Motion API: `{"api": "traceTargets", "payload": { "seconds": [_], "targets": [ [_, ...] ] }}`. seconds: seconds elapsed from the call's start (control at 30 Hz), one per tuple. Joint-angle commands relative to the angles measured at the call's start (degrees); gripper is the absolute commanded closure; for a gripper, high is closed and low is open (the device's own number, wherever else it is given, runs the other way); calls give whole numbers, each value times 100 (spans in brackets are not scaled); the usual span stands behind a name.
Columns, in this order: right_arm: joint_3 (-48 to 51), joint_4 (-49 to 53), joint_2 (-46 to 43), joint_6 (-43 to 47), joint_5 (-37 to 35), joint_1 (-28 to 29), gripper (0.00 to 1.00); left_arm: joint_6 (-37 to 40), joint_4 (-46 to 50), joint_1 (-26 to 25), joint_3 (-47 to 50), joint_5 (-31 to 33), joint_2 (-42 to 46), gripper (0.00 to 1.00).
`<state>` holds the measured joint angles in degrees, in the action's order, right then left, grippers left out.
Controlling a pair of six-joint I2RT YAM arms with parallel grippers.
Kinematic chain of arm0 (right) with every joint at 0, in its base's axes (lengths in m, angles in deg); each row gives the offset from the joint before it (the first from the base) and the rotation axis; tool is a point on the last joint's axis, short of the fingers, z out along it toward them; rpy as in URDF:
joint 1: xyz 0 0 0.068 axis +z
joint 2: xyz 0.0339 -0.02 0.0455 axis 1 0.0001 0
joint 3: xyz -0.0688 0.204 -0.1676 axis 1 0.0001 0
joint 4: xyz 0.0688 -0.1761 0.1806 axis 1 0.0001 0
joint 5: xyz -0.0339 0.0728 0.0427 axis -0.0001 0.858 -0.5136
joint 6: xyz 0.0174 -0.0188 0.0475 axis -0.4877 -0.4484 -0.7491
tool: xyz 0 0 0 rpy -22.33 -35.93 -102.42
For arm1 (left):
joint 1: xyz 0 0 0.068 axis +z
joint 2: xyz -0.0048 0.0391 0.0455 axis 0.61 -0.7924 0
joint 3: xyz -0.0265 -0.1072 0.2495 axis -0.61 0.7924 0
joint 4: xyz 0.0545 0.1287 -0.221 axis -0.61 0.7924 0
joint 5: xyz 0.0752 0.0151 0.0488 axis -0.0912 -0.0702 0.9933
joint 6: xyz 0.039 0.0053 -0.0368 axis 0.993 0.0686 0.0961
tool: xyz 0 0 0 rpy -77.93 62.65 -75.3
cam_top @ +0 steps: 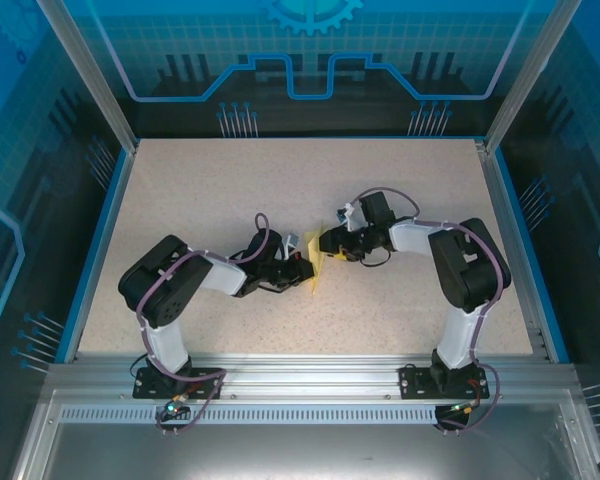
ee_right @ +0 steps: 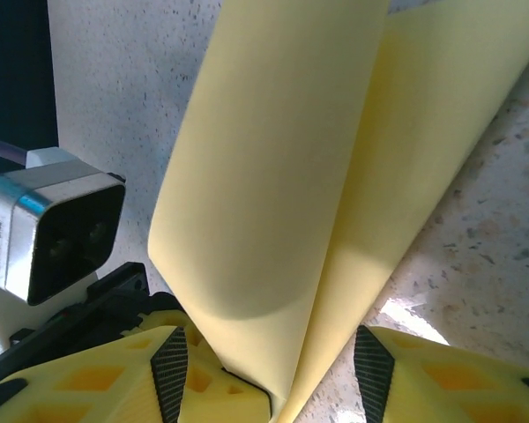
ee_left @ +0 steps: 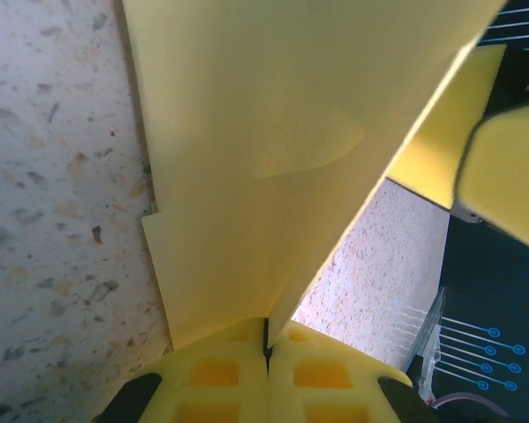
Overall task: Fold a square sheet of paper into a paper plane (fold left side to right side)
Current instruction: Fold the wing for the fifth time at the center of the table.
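Handling: we judge the thin pale-yellow square sheet of paper light, floppy and easily creased, so it is best pinched at an edge.
Location: middle of the speckled beige bench, between both arms, bent into a loose loop.
Left fingers: clenched on the sheet's edge.
Right fingers: parted, straddling the loop, not pinching.

The square sheet of paper is pale yellow; the table is speckled beige.

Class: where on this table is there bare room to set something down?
Crowded: the centre, where left gripper and right gripper meet at the yellow paper. Bare: the table's far strip beyond them, and its side margins.
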<state>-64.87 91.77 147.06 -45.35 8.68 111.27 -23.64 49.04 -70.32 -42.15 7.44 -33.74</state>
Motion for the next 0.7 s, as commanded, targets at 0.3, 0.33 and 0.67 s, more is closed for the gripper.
{"api": "traceTargets", "payload": {
  "seconds": [0.3, 0.33, 0.67],
  "targets": [
    [-510, 687, 474, 84, -332, 271, 46, -98, -235, 47, -98, -171, -197, 100],
    [-526, 736, 500, 67, -382, 279, 46, -106, -233, 53, -92, -181, -205, 99],
    [-677, 1104, 776, 23, -601, 311, 48, -7, -75, 52, -98, -156, -34, 85]
  ]
}}
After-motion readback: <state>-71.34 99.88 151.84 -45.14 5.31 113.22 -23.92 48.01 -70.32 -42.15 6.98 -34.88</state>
